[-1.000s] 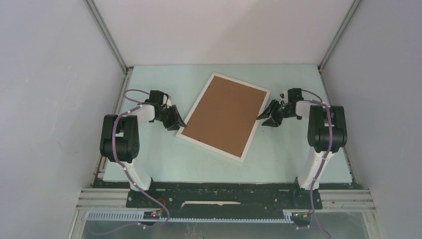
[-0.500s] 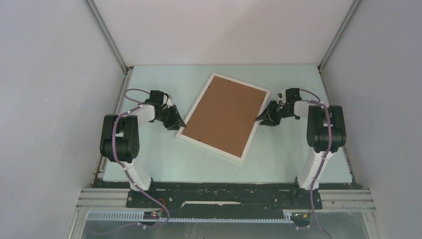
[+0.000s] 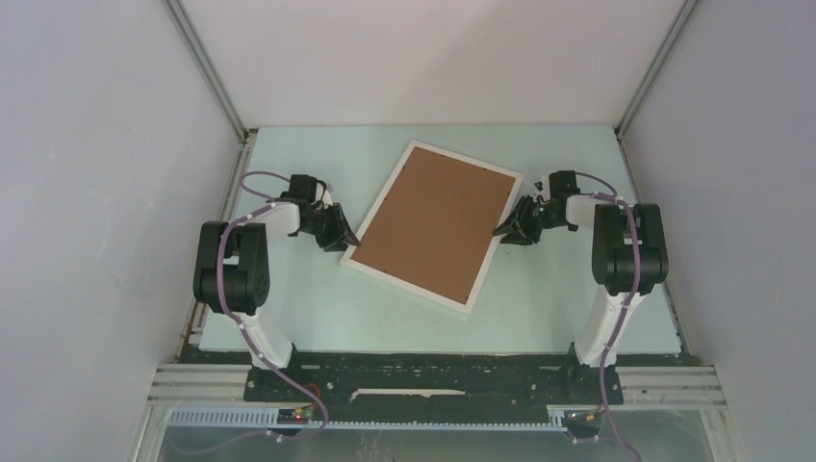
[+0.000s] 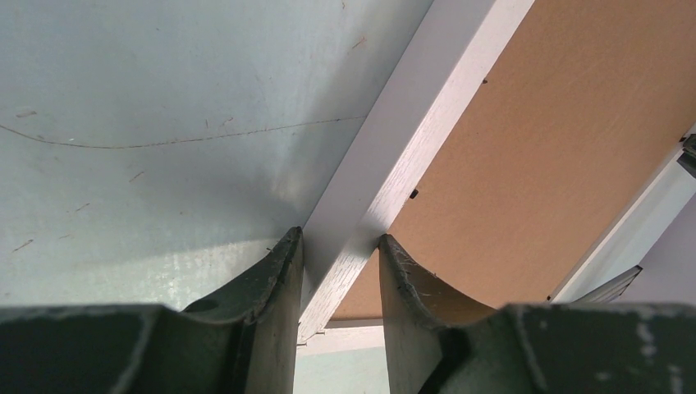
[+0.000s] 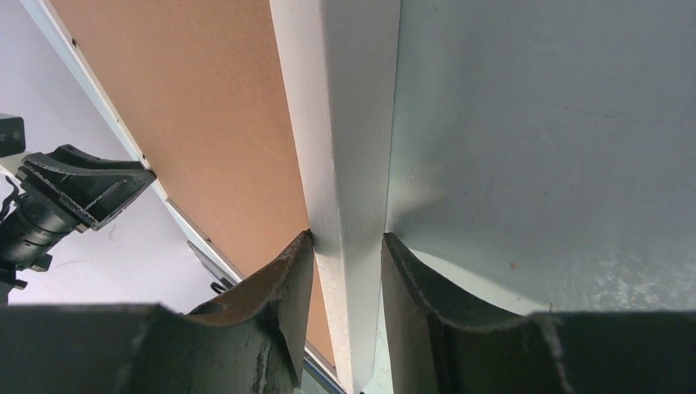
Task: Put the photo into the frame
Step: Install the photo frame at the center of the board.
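Observation:
The white frame (image 3: pixel 379 203) lies tilted on the table, back side up, with the brown backing board (image 3: pixel 435 223) filling it. The photo is hidden. My left gripper (image 3: pixel 348 241) is shut on the frame's left rim near its near-left corner. In the left wrist view my gripper (image 4: pixel 341 242) has one finger on each side of the rim (image 4: pixel 410 123). My right gripper (image 3: pixel 500 229) is shut on the right rim. In the right wrist view my gripper (image 5: pixel 346 238) pinches the white rim (image 5: pixel 341 123) next to the board (image 5: pixel 189 107).
The pale green table (image 3: pixel 318 298) is enclosed by grey walls on the left, right and back. Both arm bases stand at the near edge. The left arm's gripper (image 5: pixel 74 185) shows across the frame in the right wrist view.
My right gripper has shifted slightly towards the frame and narrowed onto its right rim. The left gripper and the frame have not visibly moved.

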`<action>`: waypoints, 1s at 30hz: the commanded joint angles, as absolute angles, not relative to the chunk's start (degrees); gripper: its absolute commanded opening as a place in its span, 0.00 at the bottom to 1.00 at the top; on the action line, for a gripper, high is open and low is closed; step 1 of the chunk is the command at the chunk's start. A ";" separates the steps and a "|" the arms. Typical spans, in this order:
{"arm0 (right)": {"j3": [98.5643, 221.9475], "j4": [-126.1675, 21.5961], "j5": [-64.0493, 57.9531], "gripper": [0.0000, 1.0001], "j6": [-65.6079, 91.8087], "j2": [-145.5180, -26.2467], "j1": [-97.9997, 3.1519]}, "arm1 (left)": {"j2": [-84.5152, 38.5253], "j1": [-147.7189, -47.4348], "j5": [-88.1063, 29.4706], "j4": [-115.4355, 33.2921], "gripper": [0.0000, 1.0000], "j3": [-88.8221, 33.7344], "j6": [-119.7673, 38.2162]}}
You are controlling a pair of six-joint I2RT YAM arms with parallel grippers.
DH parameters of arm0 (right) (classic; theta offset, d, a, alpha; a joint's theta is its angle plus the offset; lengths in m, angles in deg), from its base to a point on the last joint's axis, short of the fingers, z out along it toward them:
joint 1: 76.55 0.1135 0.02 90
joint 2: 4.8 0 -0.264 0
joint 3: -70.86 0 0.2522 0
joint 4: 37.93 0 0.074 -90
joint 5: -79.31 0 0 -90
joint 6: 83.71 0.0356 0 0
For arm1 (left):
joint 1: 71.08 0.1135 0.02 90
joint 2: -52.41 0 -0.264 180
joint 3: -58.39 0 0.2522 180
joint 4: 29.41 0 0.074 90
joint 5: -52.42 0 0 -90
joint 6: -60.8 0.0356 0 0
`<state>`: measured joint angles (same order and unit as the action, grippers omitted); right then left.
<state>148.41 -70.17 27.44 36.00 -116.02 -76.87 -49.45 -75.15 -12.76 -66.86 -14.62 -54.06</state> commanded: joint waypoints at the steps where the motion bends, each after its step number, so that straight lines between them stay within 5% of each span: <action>1: 148.38 -70.83 25.35 0.43 34.37 -114.43 -74.93 | -48.13 -76.10 -12.45 -70.61 0.29 -14.76 -53.01; 30: 162.14 -92.33 0.28 0.39 40.50 -122.04 -64.34 | -46.23 -76.52 -10.07 -70.13 0.25 -14.37 -53.40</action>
